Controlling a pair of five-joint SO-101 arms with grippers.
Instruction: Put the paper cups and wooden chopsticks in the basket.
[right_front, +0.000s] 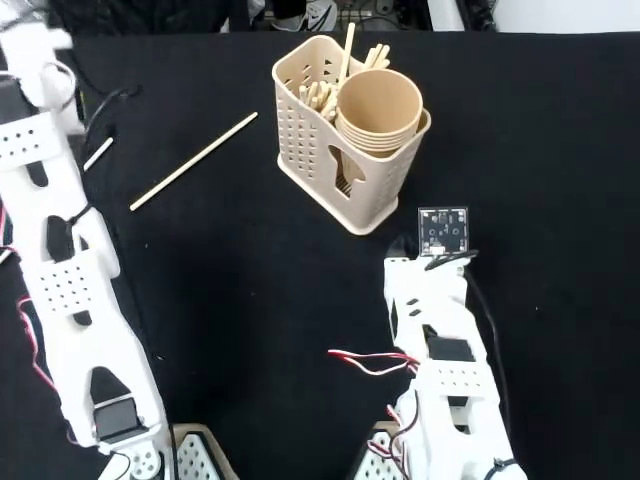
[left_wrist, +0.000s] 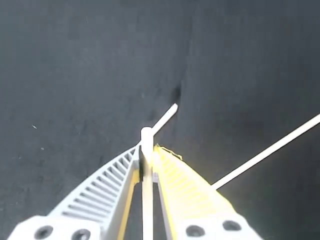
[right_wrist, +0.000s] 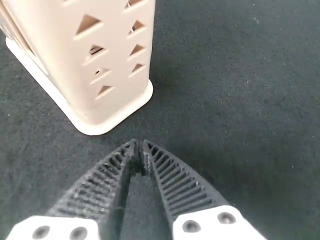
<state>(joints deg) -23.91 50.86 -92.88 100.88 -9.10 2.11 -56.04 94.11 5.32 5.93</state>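
A beige slotted basket (right_front: 318, 150) stands at the back middle of the black table. Stacked paper cups (right_front: 380, 105) and several wooden chopsticks (right_front: 350, 50) sit inside it. One long chopstick (right_front: 195, 160) lies flat on the cloth to the basket's left, also seen as the chopstick (left_wrist: 265, 155). My left gripper (left_wrist: 147, 137) is shut on another chopstick (left_wrist: 165, 117), and the tip (right_front: 98, 153) of a third sticks out near the table's left side. My right gripper (right_wrist: 137, 150) is shut with nothing in it, just in front of the basket's base (right_wrist: 100, 120).
The left arm (right_front: 60, 270) runs along the table's left edge. The right arm (right_front: 440, 340) stands in front of the basket. A red wire (right_front: 365, 360) loops out beside it. Black cloth lies open between the arms.
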